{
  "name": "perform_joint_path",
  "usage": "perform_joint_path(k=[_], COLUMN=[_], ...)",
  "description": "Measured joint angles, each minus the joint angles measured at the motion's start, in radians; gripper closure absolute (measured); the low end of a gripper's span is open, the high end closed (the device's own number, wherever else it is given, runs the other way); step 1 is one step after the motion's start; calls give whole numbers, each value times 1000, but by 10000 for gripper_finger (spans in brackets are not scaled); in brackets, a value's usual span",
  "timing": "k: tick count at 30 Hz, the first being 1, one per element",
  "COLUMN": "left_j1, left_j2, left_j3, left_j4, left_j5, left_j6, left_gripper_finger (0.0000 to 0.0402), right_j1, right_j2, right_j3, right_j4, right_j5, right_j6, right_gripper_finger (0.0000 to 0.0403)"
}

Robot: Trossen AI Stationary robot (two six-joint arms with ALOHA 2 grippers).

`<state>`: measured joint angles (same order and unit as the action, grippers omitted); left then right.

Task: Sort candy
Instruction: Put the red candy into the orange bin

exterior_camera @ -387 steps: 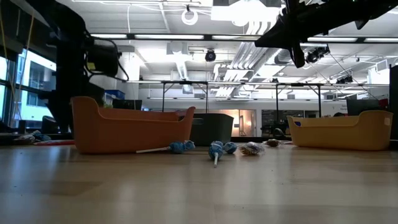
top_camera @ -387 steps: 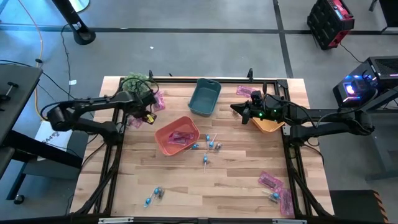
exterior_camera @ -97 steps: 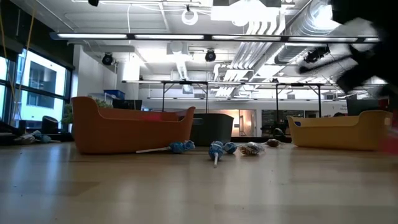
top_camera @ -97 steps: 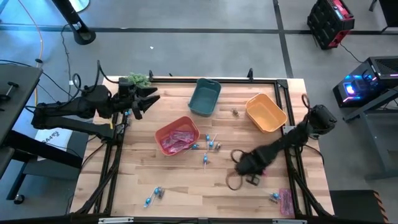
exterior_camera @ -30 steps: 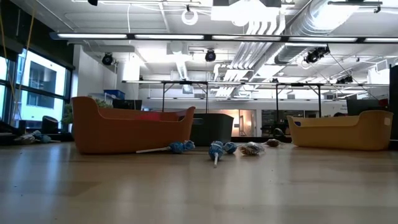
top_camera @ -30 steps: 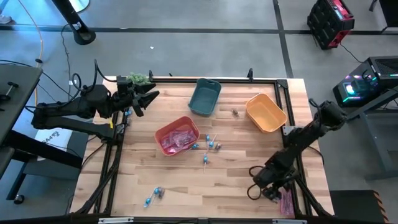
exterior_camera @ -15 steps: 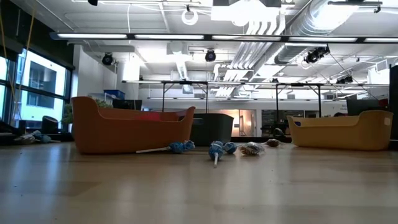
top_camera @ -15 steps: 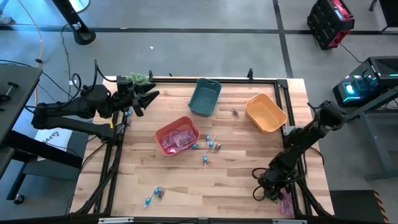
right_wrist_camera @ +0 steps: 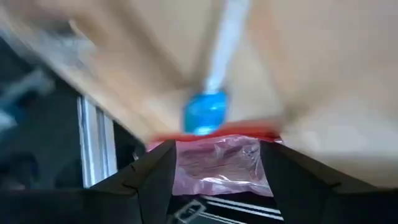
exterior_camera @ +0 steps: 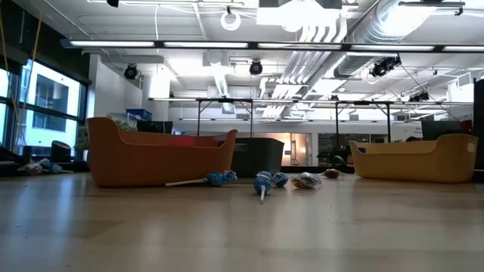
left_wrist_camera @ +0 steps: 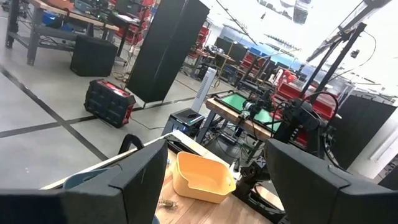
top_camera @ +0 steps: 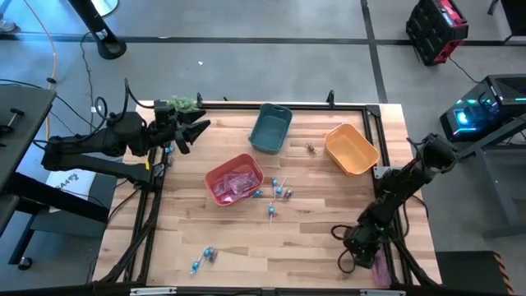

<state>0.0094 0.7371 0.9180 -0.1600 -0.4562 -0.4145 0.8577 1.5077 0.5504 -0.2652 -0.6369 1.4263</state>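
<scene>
The right gripper (top_camera: 355, 256) is low over the near right corner of the wooden tabletop (top_camera: 312, 230), its jaws standing apart and empty. Straight ahead of it, in its wrist view, lie a flat pink wrapped packet (right_wrist_camera: 219, 163) and a blue-wrapped lollipop with a thin white stick (right_wrist_camera: 204, 113), the blue head just beside the packet's edge. From above, the packet (top_camera: 380, 269) shows at the tabletop's near right edge.

The packet looks light, limp and crinkly, likely slick in its film; a pinch across its flat middle or a bunched edge seems the safest hold, since a corner could slide out. The lollipop is light with a hard head, and the head should grip better than the stick.

More blue lollipops (top_camera: 279, 193) sit mid-table beside the red plastic bin (top_camera: 215, 174), which already holds pink packets, and two more (top_camera: 203, 259) lie near left. The left gripper (top_camera: 197, 127) waits at the far left with jaws apart.
</scene>
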Motion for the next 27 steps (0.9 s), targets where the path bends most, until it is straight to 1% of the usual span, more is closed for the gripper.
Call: perform_joint_path(k=[5, 7, 15, 21, 27], left_j1=[4, 4, 4, 4, 4], left_j2=[0, 0, 0, 0, 0], left_j3=[0, 0, 0, 0, 0], left_j4=[0, 0, 0, 0, 0], left_j5=[0, -1, -11, -11, -11], left_j6=[2, 5, 6, 6, 7], left_gripper_finger=[138, 138, 138, 138, 138], right_j1=[10, -5, -116, -199, -322], right_j2=[0, -1, -3, -4, -4], right_j3=[4, 4, 7, 9, 8], right_j4=[-16, -19, -46, -161, -226], right_j5=[1, 9, 15, 12, 26], right_j6=[-81, -103, -230, -393, -504], right_gripper_finger=[172, 172, 172, 172, 172])
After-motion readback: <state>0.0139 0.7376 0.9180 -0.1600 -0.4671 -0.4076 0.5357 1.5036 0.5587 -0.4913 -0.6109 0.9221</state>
